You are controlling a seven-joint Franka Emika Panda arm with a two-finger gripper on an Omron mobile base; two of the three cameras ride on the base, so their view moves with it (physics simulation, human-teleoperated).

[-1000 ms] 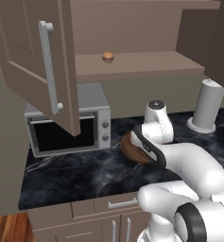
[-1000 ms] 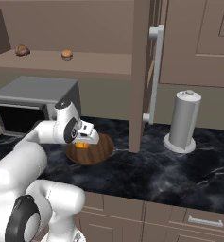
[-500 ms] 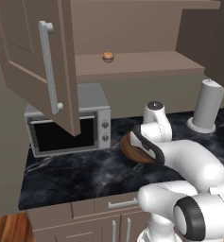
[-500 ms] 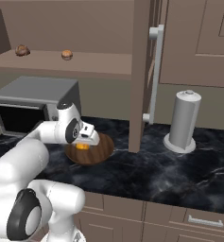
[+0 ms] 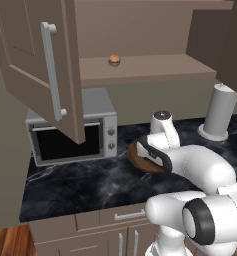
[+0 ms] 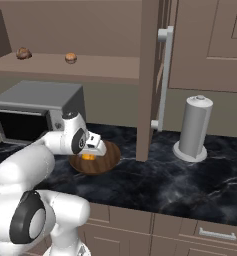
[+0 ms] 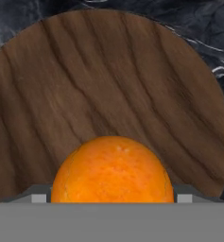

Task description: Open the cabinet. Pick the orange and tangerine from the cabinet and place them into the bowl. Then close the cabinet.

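The cabinet (image 5: 140, 70) stands open, its left door (image 5: 40, 75) swung out over the microwave (image 5: 72, 132) in the left base view, its right door (image 6: 150, 75) seen edge-on in the right base view with the long silver handle (image 6: 161, 80) facing the camera. On the shelf, the left base view shows 1 small round fruit (image 5: 114, 60), while the right base view shows 2: that orange-brown one (image 6: 70, 58) and a darker brown one (image 6: 23, 53) further left, which the open door hides from the other side. Below, the wooden bowl (image 6: 107, 157) sits on the dark marble counter (image 6: 190, 180) just to the right of the microwave; the left base view gives only a slice of its brown rim (image 5: 136, 156), because the arm's wrist covers the rest. The gripper (image 6: 92, 150) hangs low over the bowl in the right base view, and a bright orange fruit (image 6: 89, 156) shows just beneath it. The hand view looks straight down into the bowl's grained inside (image 7: 108, 85), with the orange (image 7: 112, 170) lying large at the bottom, between the 2 grey finger stubs at either edge. The jaws stand wide apart, about as wide as the fruit, and whether they are touching it cannot be told. The grey cylinder (image 6: 194, 127) stands well to the right on the counter.
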